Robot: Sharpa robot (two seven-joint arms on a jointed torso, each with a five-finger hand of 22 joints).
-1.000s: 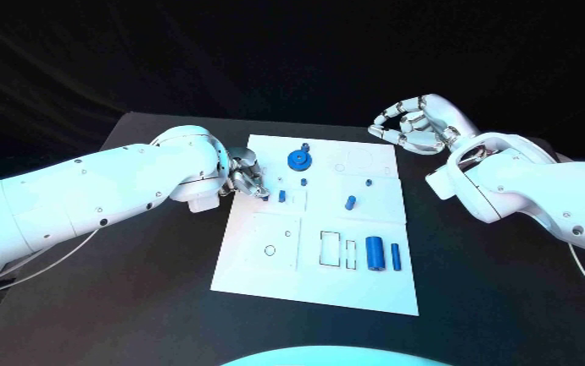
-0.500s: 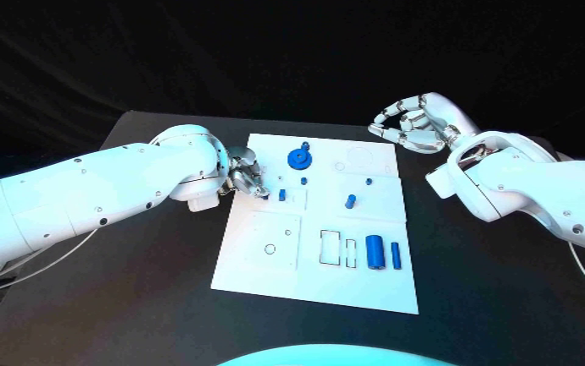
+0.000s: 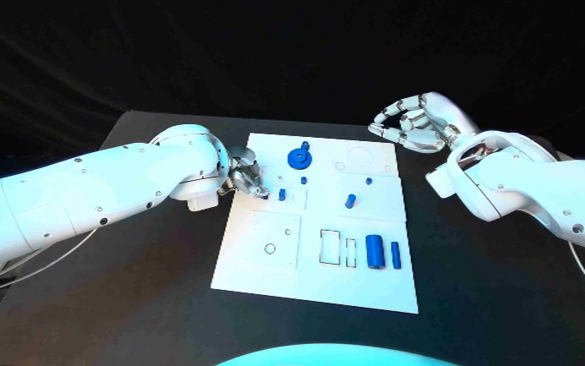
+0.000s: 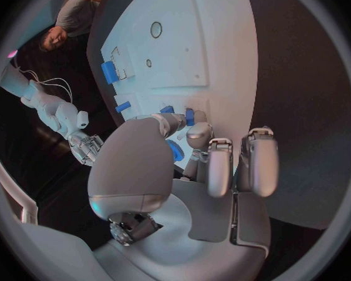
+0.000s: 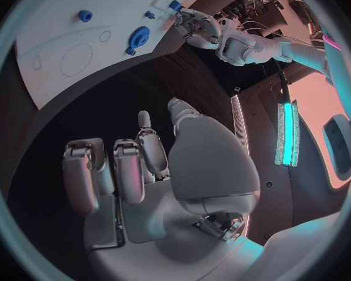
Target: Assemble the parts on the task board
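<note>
White task board [image 3: 256,260] lies mid-frame on the black bench [image 3: 146,298]. At its upper-left edge the left robot hand [image 3: 244,176] has fingertips closed around a small blue part [image 4: 175,150], probably seating it next; exact contact is hidden. Upper right, the right robot hand [image 3: 417,123] hovers, fingers curled, empty.

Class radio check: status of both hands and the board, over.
Left hand at white task board's edge, grasp unclear. Right hand off board, holding nothing. Small blue parts lie loose.
</note>
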